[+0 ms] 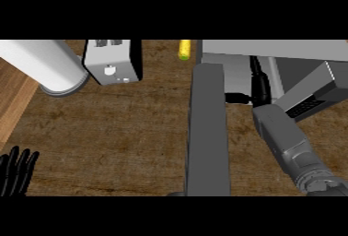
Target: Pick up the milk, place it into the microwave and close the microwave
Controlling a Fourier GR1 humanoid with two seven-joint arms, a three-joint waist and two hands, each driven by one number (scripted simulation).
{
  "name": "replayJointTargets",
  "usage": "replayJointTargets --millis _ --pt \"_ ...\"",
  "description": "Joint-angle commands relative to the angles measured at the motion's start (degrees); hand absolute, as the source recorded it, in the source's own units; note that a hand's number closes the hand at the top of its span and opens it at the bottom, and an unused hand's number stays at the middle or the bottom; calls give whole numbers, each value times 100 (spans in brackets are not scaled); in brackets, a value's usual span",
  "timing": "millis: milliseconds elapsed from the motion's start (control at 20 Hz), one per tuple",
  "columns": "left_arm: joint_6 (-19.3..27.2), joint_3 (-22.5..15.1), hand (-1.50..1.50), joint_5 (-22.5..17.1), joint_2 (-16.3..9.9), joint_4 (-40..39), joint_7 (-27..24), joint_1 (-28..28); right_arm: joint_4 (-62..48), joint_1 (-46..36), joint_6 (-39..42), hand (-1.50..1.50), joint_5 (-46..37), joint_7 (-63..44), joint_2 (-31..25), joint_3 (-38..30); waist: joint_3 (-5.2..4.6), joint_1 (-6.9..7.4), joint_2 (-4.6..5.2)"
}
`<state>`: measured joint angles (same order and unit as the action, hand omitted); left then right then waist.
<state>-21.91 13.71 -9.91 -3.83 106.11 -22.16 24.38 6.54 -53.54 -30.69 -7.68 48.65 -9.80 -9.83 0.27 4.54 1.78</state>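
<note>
I have just one view, and it looks from my head steeply down onto the brown desk (122, 138). My right arm (285, 143) comes in from the bottom edge and my left robot hand (17, 170) shows at the lower left corner. The microwave (272, 60) with its open door (207, 133) sits close at the top right, and the toaster (112, 62) at the top left.
</note>
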Motion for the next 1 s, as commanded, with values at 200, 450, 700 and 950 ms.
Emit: replayJointTargets --millis 200,450,700,950 --pt "-21 -258 -150 329 190 94 -72 292 144 500 902 -150 290 556 300 -248 -15 -234 -101" --pt "-547 -531 -150 113 115 225 -34 538 296 1050 1809 -150 422 1042 302 -300 -17 -336 -141" --pt "-736 -923 -150 284 182 304 47 671 440 1495 2671 -150 425 1264 639 -155 -23 -437 -181" --pt "-785 -1091 -150 409 161 357 156 423 960 2097 3291 -150 519 1469 585 -61 -29 -513 -207"
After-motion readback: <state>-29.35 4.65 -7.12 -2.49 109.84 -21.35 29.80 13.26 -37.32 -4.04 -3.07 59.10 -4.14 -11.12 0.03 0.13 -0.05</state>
